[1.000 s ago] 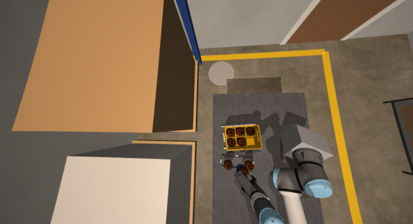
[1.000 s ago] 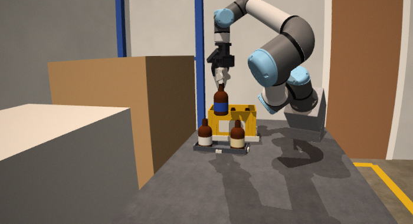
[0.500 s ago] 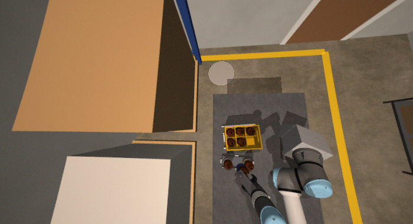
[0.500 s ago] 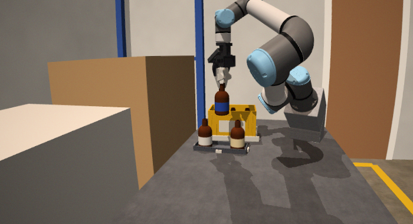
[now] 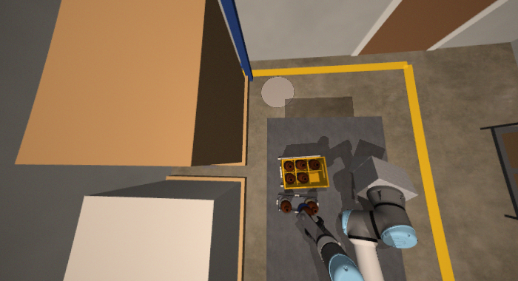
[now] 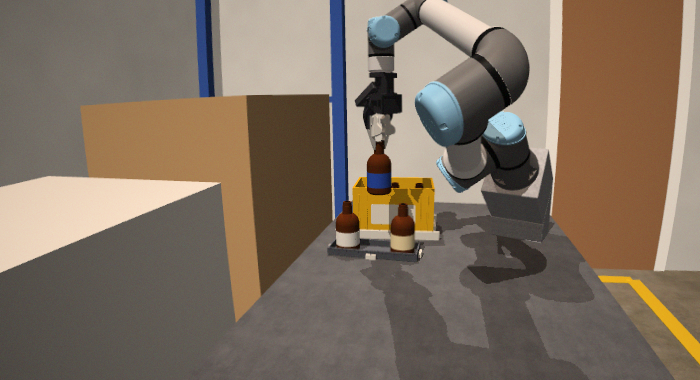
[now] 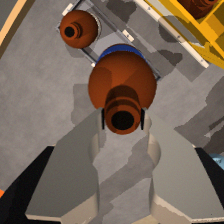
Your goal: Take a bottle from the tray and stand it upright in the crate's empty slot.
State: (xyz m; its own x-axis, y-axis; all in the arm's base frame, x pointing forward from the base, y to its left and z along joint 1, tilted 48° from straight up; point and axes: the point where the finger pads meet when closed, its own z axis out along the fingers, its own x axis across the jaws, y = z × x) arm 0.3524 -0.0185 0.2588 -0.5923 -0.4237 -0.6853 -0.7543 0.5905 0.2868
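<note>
My gripper [image 6: 380, 138] is shut on the neck of a brown bottle with a blue label [image 6: 378, 175] and holds it upright in the air above the tray. The wrist view shows the bottle's mouth [image 7: 122, 119] between my two fingers. The grey tray [image 6: 375, 251] holds two more brown bottles, one with a white label [image 6: 347, 226] and one with a cream label [image 6: 402, 229]. The yellow crate [image 5: 304, 171] stands just behind the tray. It holds several bottles, and its one empty slot [image 5: 315, 178] is at the near right corner.
A large brown box [image 6: 200, 176] and a white block [image 6: 100, 266] stand left of the table. The arm's grey base block [image 6: 517, 206] sits to the right of the crate. A blue post [image 6: 338, 96] rises behind the crate.
</note>
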